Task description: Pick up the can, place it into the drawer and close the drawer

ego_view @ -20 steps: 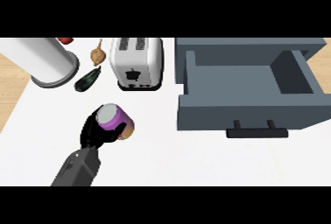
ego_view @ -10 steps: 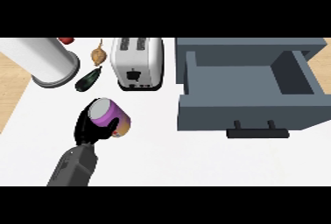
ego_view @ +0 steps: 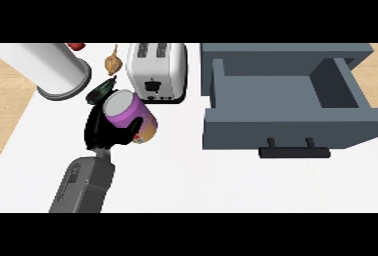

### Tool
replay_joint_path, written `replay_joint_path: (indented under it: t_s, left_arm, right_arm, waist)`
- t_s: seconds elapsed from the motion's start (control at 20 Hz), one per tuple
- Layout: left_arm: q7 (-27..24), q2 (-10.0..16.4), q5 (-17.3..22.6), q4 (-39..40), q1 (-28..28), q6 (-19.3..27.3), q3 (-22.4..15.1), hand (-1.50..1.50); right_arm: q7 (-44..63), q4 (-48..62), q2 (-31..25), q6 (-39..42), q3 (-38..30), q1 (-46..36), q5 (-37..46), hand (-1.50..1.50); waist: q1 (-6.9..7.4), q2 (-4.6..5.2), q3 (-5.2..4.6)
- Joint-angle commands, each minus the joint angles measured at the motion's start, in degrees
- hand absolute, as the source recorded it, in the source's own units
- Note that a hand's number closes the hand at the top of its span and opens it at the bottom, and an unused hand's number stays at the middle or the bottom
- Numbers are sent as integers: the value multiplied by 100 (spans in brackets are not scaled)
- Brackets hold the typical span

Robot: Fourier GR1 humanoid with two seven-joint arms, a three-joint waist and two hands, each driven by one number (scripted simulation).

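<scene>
The left hand (ego_view: 103,131) comes in from the lower left on its grey forearm (ego_view: 83,185), and its black fingers and thumb are curled round the can (ego_view: 131,112). The can is purple with a pale grey top and a tan band at its lower end. It is tilted in the hand, with its top pointing up and to the left. It is held over the white counter (ego_view: 221,185), just below the toaster (ego_view: 156,70) and well to the left of the drawer (ego_view: 280,127).

The grey drawer stands pulled open at the right of the view. Its grey floor shows from wall to wall, and the can is outside it. A dark handle (ego_view: 294,152) sticks out from the drawer's front wall, towards the lower edge.

The white toaster has two dark slots on top; what is in them cannot be told. Beside it to the left lies a small brown bulb (ego_view: 113,63), with a dark green vegetable (ego_view: 100,91) below it, just above the can's top. A white roll (ego_view: 52,67) stands at the upper left, with a small red thing (ego_view: 76,46) near its top edge.
</scene>
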Motion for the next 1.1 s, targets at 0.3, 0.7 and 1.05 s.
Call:
replay_joint_path:
  t_s: [0.3,0.7,1.05]
  left_arm:
    - [1476,-63,-366,-1370,-717,1244,-637,150]
    - [1982,-65,-587,-1163,-1831,1944,-782,150]
    - [2212,-66,-455,-924,-2421,2757,-1516,150]
  right_arm:
    - [-217,158,19,-22,37,10,177,-150]
    - [-97,320,-253,49,-107,-100,-72,-150]
    - [438,-398,-117,-310,-104,-5,-410,-150]
  waist:
    - [-26,6,1]
    - [-55,13,1]
    - [-84,13,-3]
